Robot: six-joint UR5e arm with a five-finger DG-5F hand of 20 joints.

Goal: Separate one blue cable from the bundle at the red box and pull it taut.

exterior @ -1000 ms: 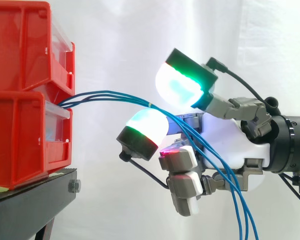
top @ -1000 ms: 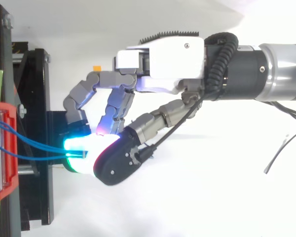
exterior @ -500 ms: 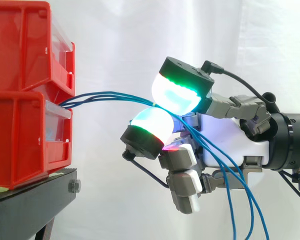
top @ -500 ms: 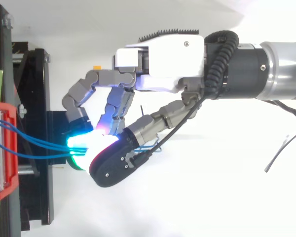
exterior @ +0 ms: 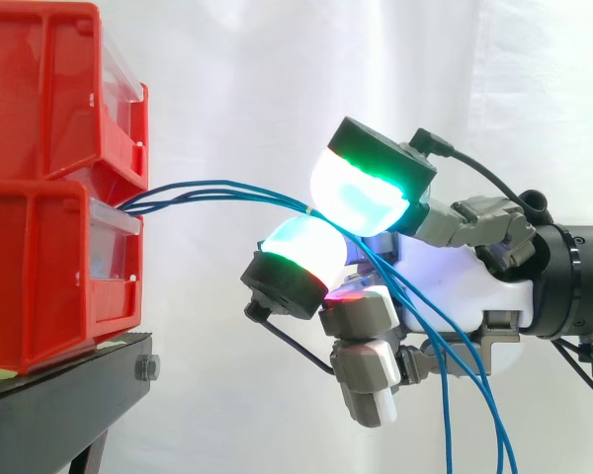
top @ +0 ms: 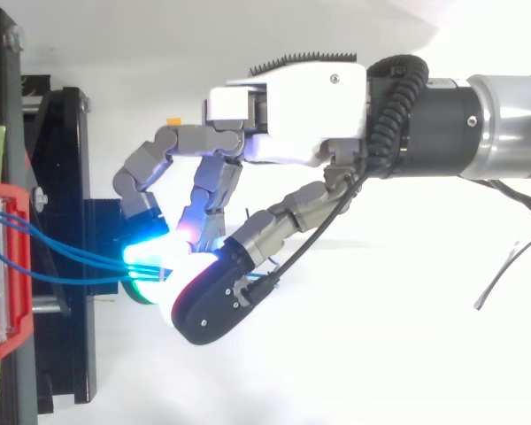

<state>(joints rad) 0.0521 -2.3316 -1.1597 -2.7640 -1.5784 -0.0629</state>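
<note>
Three blue cables emerge where two stacked red bins meet. The bins' insides are hidden, so where the cables start cannot be seen. The bins sit on a black stand. The cables arch right into the robot hand, whose curled fingers pinch them between two glowing pads. Whether one cable is singled out is unclear. Past the palm they hang slack, cut off at the side view's lower edge.
</note>
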